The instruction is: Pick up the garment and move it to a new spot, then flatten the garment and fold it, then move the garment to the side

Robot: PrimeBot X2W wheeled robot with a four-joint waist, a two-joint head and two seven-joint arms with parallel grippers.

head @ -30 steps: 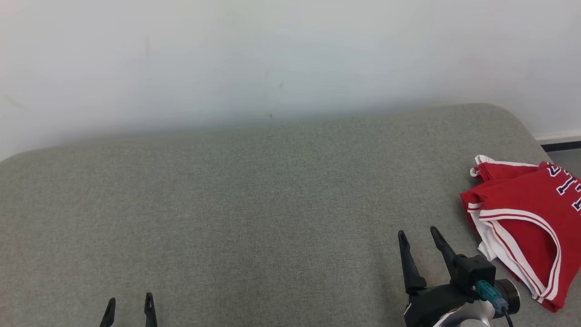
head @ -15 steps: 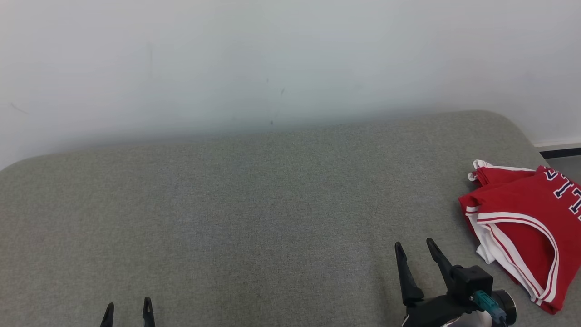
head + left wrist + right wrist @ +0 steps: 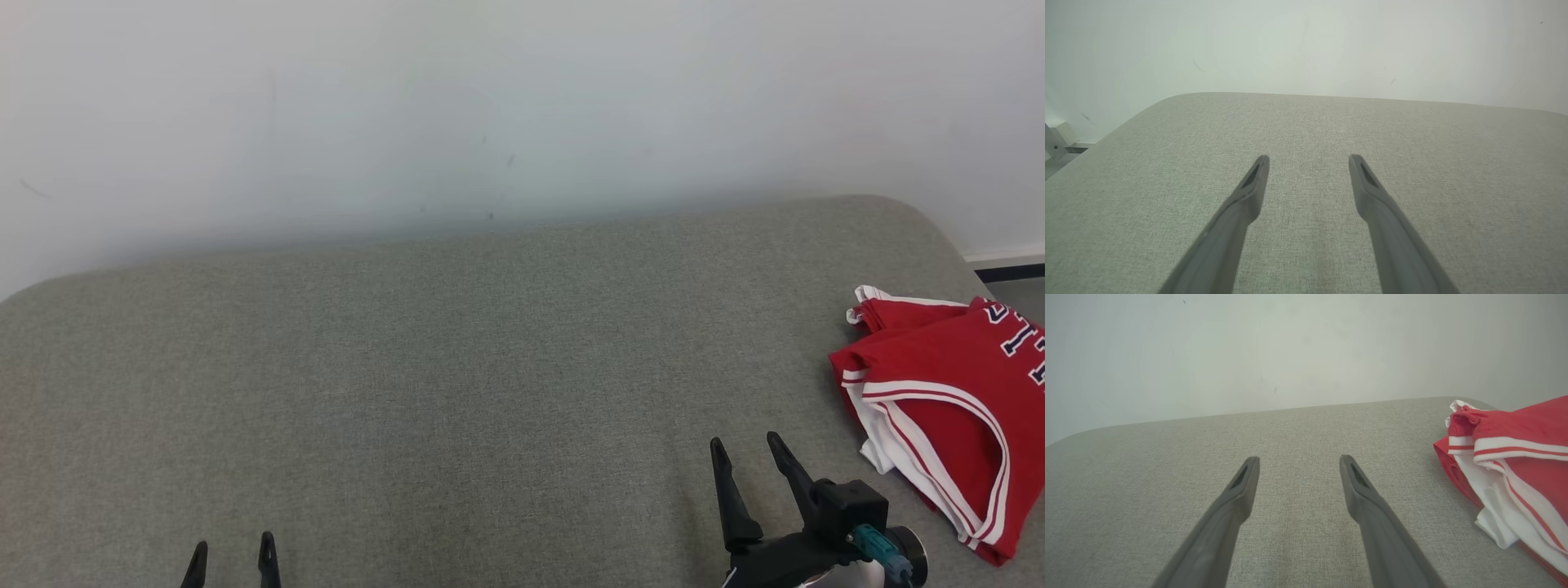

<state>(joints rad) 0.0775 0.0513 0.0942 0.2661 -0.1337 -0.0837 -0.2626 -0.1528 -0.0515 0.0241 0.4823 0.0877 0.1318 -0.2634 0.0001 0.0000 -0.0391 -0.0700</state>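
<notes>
Gaping wide and empty, my left gripper (image 3: 234,541) and right gripper (image 3: 745,441) hang above the surface (image 3: 457,367); the garment (image 3: 939,359) lies at its right edge.

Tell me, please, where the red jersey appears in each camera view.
Head view: jersey at the right edge, on the grey cushion, right of the right gripper.
Right wrist view: jersey at the right edge, right of that gripper's fingers.
Left wrist view: grey cushion ahead of the left gripper.
Shared landmark: the cushion's far edge against the white wall.
</notes>
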